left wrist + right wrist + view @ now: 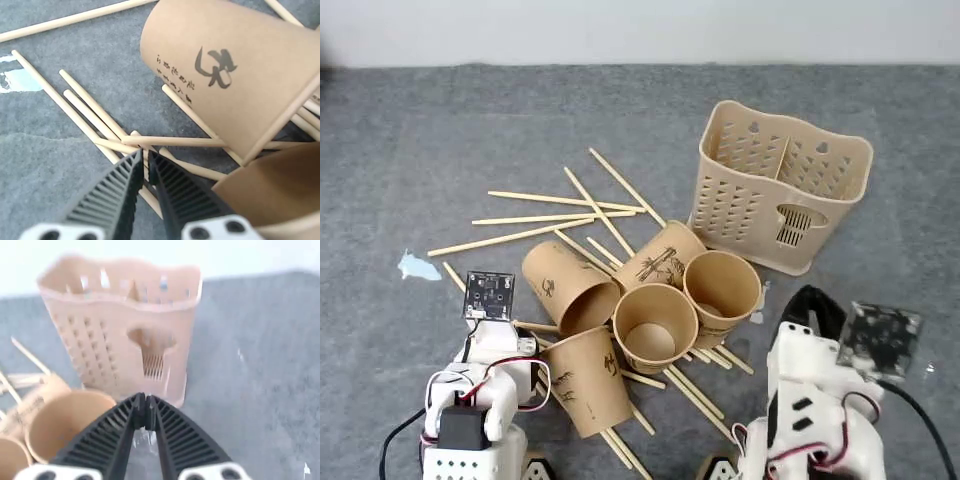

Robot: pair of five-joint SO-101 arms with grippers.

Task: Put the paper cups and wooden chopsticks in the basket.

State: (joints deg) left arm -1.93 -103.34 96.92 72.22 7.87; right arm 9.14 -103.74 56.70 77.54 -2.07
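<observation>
Basket [740, 212]: beige perforated plastic, split by a divider into two compartments, standing upright at the far right of the grey felt mat [430, 130]; also straight beyond the right pincer [115, 335].
Right arm [810, 400]: white, at the near edge, right of the cup cluster and nearer than the basket.
Left arm [480, 400]: white, at the near edge, just beside the nearest toppled cup.
Paper cups [655, 325]: five, brown, bunched mid-mat between the arms and the basket, all outside it. Two with mouths facing up, side by side. Three lying on their sides, one of them with its dark printed mark close to the left pincer [230, 70].
Wooden chopsticks [560, 200]: many, pale, scattered flat on the mat, fanned out to the left of the basket and crossing under and around the cups. Several crossed right under the left pincer's tips [170, 141].
Right gripper [145, 401]: black ribbed jaws pressed together at the tips, gripping nothing, aimed at the basket's slotted end wall.
Left gripper [144, 154]: jaws drawn together to a thin slit, gripping nothing, poised low over the crossed sticks.
Blue scrap [418, 266]: small, flat on the mat, left of the chopsticks.
</observation>
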